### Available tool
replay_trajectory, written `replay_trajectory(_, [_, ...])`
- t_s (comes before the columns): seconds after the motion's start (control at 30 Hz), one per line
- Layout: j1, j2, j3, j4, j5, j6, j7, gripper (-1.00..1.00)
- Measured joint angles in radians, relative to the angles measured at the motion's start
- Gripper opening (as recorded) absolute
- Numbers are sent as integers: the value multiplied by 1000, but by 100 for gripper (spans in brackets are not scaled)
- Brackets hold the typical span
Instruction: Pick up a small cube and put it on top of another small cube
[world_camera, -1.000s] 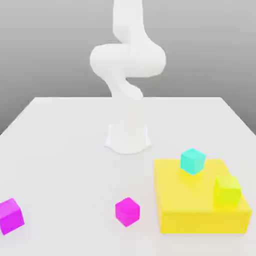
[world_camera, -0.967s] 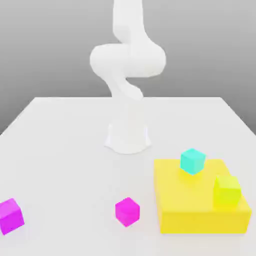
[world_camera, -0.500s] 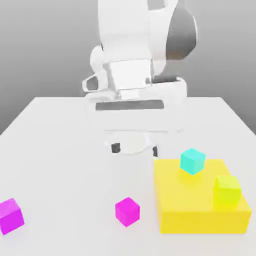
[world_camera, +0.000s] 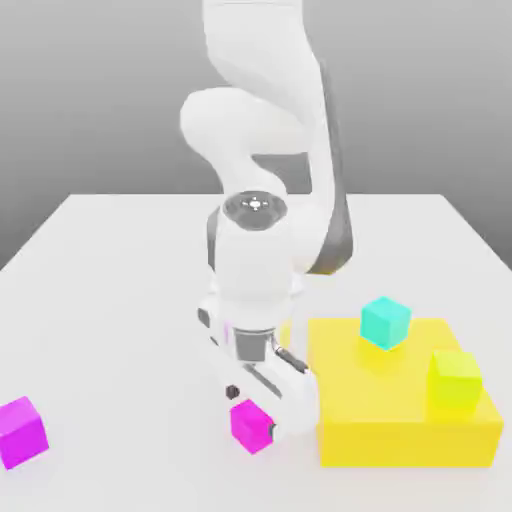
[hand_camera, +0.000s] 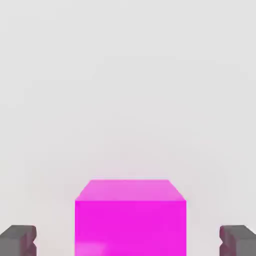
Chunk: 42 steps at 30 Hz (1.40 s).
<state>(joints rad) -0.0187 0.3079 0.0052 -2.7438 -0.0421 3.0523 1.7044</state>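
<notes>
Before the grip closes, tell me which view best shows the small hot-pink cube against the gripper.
The hand view: the small hot-pink cube sits between the open gripper's fingers, clear of both. The exterior view shows it partly covered by the gripper.

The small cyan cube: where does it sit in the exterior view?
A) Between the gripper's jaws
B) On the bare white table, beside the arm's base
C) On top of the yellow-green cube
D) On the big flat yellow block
D: the small cyan cube rests on the big flat yellow block, apart from the small yellow-green cube on the same block.
</notes>
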Motion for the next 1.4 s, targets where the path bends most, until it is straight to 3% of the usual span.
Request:
replay_trajectory(0.23, [0, 0, -1, 0, -4, 1, 3, -100])
replay_trajectory(0.5, [0, -216, 6, -41, 23, -173, -18, -100])
replay_trajectory(0.63, [107, -333, 58, -62, 172, -276, -240, -100])
replay_trajectory(0.77, [207, -459, 68, -83, 248, -382, -449, -100])
replay_trajectory(0.93, [328, -620, 97, -112, 255, -509, -651, -100])
replay_trajectory(1.17, [471, -833, 157, -154, 188, -675, -876, -100])
replay_trajectory(1.37, [476, -687, 190, -203, 177, -482, -901, -100])
replay_trajectory(1.4, [475, -661, 193, -210, 177, -449, -901, 100])
